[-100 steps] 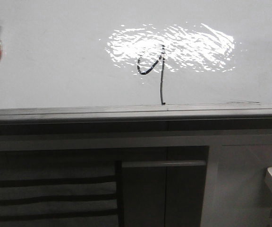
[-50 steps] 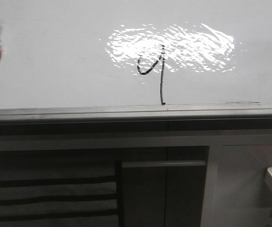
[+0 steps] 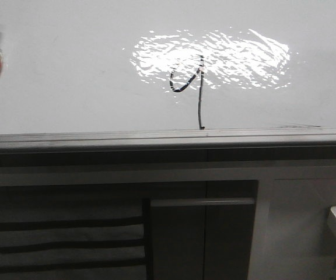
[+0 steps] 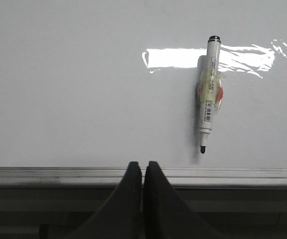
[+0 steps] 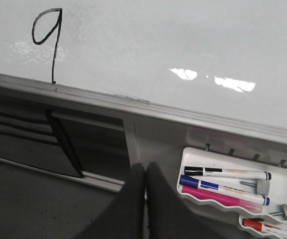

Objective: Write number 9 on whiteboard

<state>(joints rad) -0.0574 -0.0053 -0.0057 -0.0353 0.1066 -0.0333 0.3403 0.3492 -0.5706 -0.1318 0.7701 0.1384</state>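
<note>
The thin black number 9 (image 3: 192, 87) is standing upright near the big shiny whiteboard's (image 3: 69, 76) lower edge, while both grippers, left (image 4: 142, 169) and right (image 5: 145, 172), are hanging clenched and empty below it.

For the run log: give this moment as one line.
9 drawn on whiteboard | marker stuck to board | left gripper shut | right gripper shut
</note>
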